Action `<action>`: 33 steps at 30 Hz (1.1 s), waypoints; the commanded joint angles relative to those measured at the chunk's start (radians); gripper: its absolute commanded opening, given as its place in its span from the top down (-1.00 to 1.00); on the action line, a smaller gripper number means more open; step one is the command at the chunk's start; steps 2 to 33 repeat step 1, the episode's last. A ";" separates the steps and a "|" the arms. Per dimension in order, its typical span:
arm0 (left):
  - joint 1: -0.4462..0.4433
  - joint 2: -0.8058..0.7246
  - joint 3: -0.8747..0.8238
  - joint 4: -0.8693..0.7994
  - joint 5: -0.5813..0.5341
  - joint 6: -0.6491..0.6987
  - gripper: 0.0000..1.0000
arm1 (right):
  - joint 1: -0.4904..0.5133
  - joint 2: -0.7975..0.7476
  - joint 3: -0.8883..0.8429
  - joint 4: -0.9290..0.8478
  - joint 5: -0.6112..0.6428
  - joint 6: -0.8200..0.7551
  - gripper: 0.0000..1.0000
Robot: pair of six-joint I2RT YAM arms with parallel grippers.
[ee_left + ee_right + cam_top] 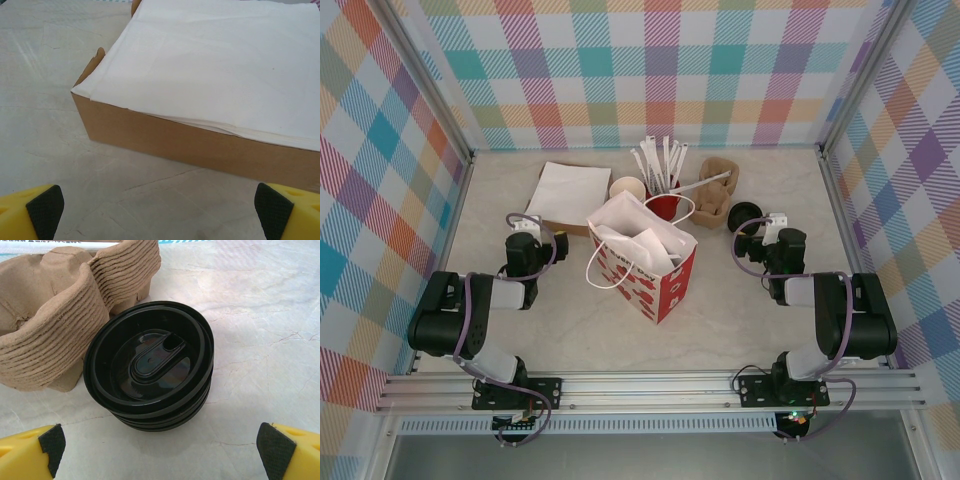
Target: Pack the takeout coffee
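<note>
The takeout coffee is in view. A red-and-white paper bag stands open mid-table, with white paper inside it. My left gripper rests left of the bag, open, with bare tabletop between its fingers and a brown box close ahead. My right gripper sits right of the bag, open, holding nothing. Just ahead of it is a stack of black plastic lids, also seen from above as the lid stack.
White napkins top the brown box at back left. A cream lidless cup and a red cup with white straws stand behind the bag. Stacked brown pulp cup carriers lie left of the lids. Checkered walls enclose the table.
</note>
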 commanded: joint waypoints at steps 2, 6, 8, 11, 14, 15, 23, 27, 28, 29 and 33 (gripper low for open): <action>0.007 0.003 0.008 -0.002 0.008 0.014 -1.00 | -0.002 0.003 0.020 0.029 -0.018 0.004 -0.99; 0.007 0.003 0.008 -0.002 0.008 0.014 -1.00 | -0.002 0.003 0.020 0.029 -0.018 0.004 -0.99; 0.007 0.003 0.008 -0.002 0.008 0.014 -1.00 | -0.002 0.003 0.020 0.029 -0.018 0.004 -0.99; 0.007 0.003 0.008 -0.002 0.008 0.014 -1.00 | -0.002 0.003 0.020 0.029 -0.018 0.004 -0.99; 0.007 0.003 0.008 -0.002 0.008 0.014 -1.00 | -0.002 0.003 0.020 0.029 -0.018 0.004 -0.99; 0.007 0.003 0.008 -0.002 0.008 0.014 -1.00 | -0.002 0.003 0.020 0.029 -0.018 0.004 -0.99; 0.007 0.003 0.008 -0.002 0.008 0.014 -1.00 | -0.002 0.003 0.020 0.029 -0.018 0.004 -0.99; 0.007 0.003 0.008 -0.002 0.008 0.014 -1.00 | -0.002 0.003 0.020 0.029 -0.018 0.004 -0.99; 0.007 0.003 0.008 -0.002 0.008 0.014 -1.00 | -0.002 0.003 0.020 0.029 -0.018 0.004 -0.99; 0.007 0.003 0.008 -0.002 0.008 0.014 -1.00 | -0.002 0.003 0.020 0.029 -0.018 0.004 -0.99; 0.007 0.003 0.008 -0.002 0.008 0.014 -1.00 | -0.002 0.003 0.020 0.029 -0.018 0.004 -0.99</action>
